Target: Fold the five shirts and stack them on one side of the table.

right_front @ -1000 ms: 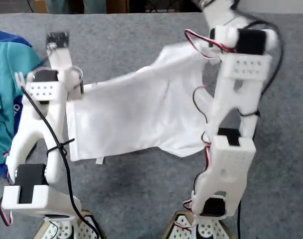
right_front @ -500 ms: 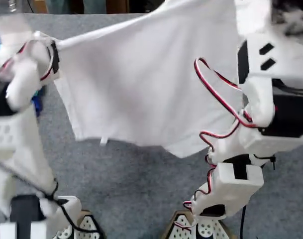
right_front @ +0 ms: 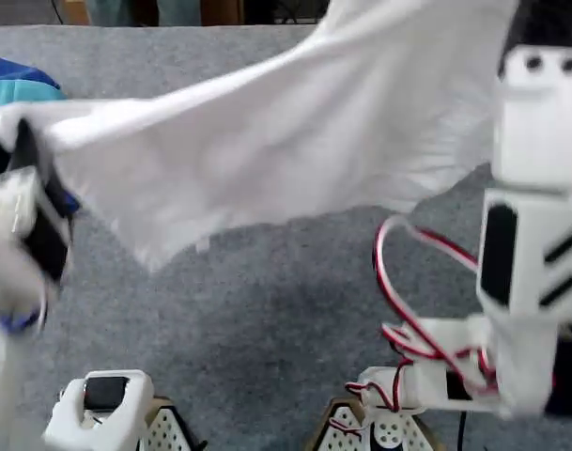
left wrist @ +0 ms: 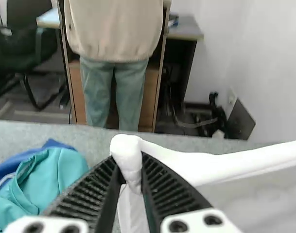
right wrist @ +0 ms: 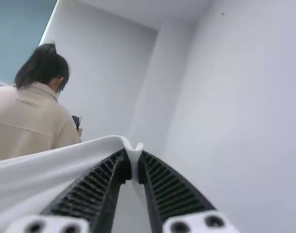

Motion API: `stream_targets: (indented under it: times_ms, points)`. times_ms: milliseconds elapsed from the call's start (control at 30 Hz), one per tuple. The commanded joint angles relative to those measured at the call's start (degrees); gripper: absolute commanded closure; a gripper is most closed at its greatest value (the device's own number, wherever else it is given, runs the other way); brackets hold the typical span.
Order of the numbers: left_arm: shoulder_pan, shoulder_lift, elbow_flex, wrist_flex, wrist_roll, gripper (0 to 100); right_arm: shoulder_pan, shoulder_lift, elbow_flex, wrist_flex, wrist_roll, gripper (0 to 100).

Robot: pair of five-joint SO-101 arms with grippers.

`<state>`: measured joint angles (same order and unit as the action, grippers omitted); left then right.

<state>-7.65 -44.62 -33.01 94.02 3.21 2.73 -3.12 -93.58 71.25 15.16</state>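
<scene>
Since the white shirt [right_front: 295, 160] has risen off the counter [right_front: 267, 310], stretched between left tool [left wrist: 130, 170] and right tool [right wrist: 132, 164], each pinching an edge, spreading it flat comes next.

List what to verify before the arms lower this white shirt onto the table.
1. The left end effector is shut on a corner of the white shirt: ok.
2. The right end effector is shut on the shirt's edge: ok.
3. The shirt is held above the table, spread between both arms: ok.
4. The lower hem hangs even and untwisted: cannot tell.
5. The teal shirt lies outside the landing spot: cannot tell.
</scene>
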Motion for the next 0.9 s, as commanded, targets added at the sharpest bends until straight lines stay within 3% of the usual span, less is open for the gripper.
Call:
stream_targets:
  times_ms: [0,733,867]
  points:
    - [-0.57,-2.55,3.12,0.18,0.35,97,-0.09,-0.48,4.0,-1.58,-0.26,98.5]
    - [-0.57,-6.86,5.93,5.8,0.7,97,0.0,-12.35,5.14,6.95,3.25,98.5]
    - [-0.22,-6.86,12.18,5.45,0.79,97,0.0,-12.0,5.58,10.11,3.34,98.5]
